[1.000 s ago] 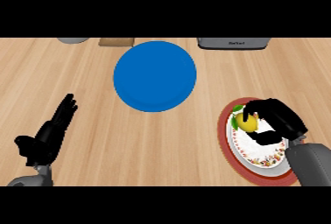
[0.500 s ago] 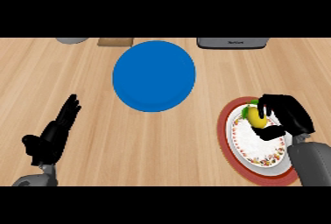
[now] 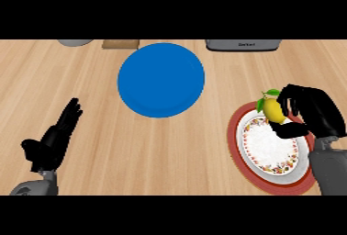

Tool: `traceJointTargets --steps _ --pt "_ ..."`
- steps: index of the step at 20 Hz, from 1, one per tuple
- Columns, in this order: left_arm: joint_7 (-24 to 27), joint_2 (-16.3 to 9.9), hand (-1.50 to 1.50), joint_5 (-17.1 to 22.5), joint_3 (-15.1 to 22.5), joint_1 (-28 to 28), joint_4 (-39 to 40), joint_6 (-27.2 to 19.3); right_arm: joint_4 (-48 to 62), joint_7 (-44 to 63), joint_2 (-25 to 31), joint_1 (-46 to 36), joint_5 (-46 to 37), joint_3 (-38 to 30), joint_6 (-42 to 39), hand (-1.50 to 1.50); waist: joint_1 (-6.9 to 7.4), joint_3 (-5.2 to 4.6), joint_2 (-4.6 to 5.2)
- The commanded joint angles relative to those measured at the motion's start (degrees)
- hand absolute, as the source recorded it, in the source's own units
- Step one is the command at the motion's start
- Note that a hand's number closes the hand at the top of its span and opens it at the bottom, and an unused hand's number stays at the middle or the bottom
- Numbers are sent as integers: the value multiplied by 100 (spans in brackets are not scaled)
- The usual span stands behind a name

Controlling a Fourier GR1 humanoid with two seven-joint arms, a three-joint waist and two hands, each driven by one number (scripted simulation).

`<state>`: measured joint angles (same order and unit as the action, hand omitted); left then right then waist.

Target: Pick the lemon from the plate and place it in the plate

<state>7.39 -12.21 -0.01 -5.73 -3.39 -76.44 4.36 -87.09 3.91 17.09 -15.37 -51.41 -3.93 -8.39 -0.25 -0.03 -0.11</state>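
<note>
My left hand (image 3: 53,142) rests open on the tabletop (image 3: 102,137). The blue plate (image 3: 161,79) waits, unoccupied. My right hand (image 3: 308,112), fingers grasping the lemon (image 3: 273,109), has lifted it off the patterned plate (image 3: 271,149); transfer pending.

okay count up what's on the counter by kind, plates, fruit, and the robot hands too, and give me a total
Plates: 2, the blue plate and the red-rimmed patterned plate
Fruit: 1, the lemon, held by the right robot hand
Robot hands: 2, counting the left robot hand, open
Total: 5
</note>
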Motion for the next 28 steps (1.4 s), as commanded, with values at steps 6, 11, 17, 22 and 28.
traceJointTargets --steps 6,11,17,22,28 --pt "116 119 0 -100 46 17 140 -31 -1706 860 -466 -475 -227 215 191 150 13 -3 0" --pt "-76 112 0 -131 16 95 -228 -25 -1564 1055 -515 -942 39 209 -283 150 42 2 8" --pt "-124 49 0 -86 -34 -172 91 150 -382 1187 -912 -2006 -256 457 107 150 73 2 20" --pt "-108 277 0 -270 153 167 -325 -71 45 1426 -1350 -2407 -271 793 -44 150 90 2 15" --pt "-369 196 0 -122 47 -84 -271 69 1690 1716 -1698 -3491 -72 1017 790 150 152 1 33"
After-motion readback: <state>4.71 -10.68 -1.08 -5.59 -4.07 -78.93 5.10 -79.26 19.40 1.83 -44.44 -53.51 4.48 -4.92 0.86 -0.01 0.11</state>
